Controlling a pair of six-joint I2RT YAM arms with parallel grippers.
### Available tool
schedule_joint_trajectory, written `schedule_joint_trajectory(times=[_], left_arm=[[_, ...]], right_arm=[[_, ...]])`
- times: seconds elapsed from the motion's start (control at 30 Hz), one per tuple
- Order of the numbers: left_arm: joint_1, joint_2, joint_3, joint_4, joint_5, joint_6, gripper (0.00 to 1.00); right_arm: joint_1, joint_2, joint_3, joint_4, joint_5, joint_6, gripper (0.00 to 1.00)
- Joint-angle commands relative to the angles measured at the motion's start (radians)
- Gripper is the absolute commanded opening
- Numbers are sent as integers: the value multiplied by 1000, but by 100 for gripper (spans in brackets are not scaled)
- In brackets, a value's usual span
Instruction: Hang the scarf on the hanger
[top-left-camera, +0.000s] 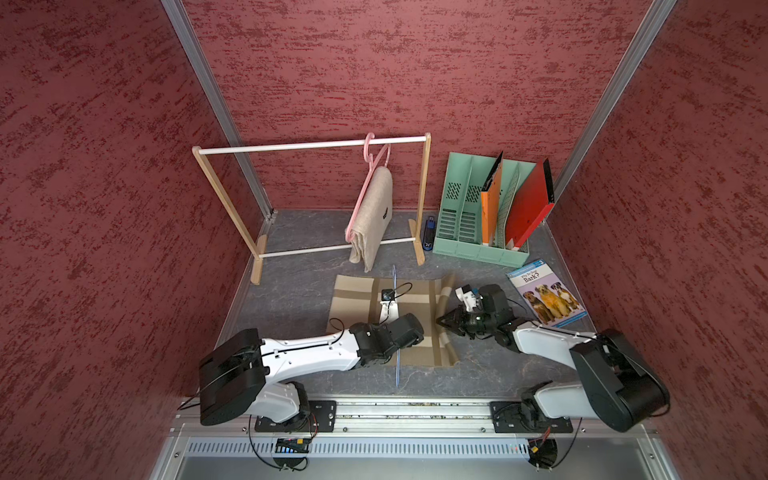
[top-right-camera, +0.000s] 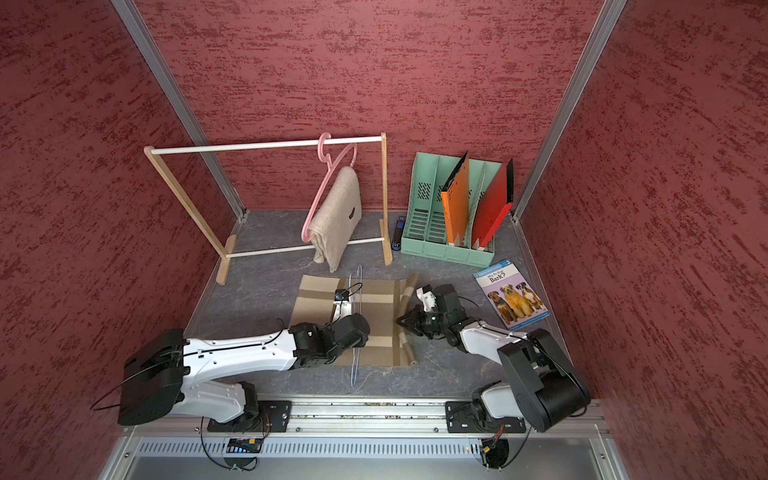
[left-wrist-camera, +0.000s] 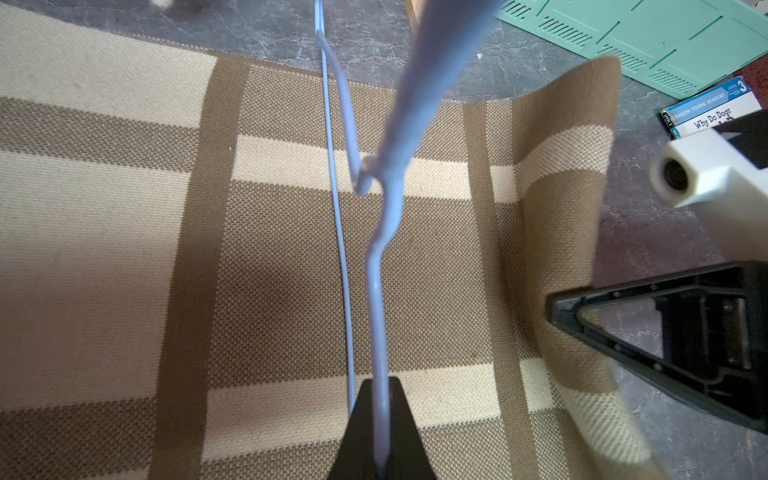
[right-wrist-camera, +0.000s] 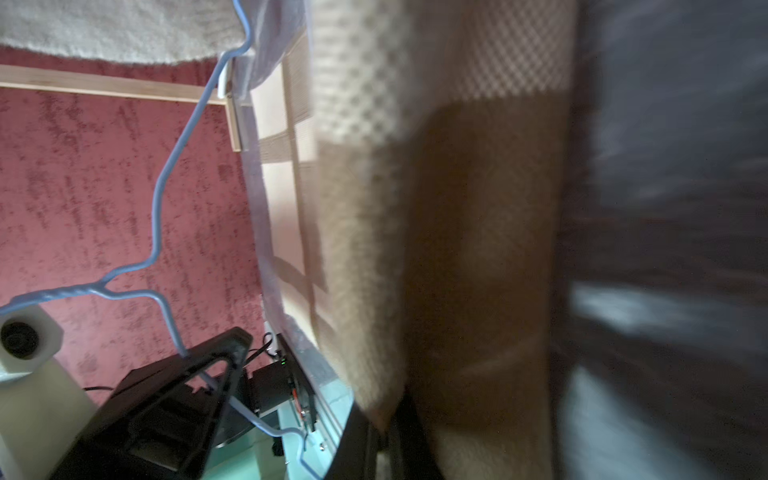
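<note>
Your left claw (left-wrist-camera: 380, 399) clamps the blue hanger (left-wrist-camera: 376, 291) above the scarf (top-left-camera: 357, 301); your right claw (top-left-camera: 441, 321) pinches its right edge (curled upward).

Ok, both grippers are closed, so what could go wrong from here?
1. The right gripper pinches only the lifted edge of the scarf; the cloth may slip out as it rises.
2. The left gripper holds the blue hanger at one spot on its thin wire, so it may twist once cloth weighs on it.
</note>
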Motion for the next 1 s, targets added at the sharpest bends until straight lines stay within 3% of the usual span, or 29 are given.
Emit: schedule_joint_trajectory(times=[0.0,0.4,0.7,0.8,0.83,0.97], left_arm=[[17,-24,-46,-10,59,-6,0],[36,-60,-83,36,88,1,0],[40,-61,-81,54,97,12,0],[41,-58,-77,51,97,11,0],[43,-60,-78,49,96,9,0],[48,-57,-77,46,96,8,0]], right_arm=[[94,82,33,272,23,173,0],[322,442,250,590,122,395,0],[376,540,351,557,138,395,0],[372,529,318,589,157,412,9],[355,499,277,581,175,403,20],[295,379,178,523,192,355,36]])
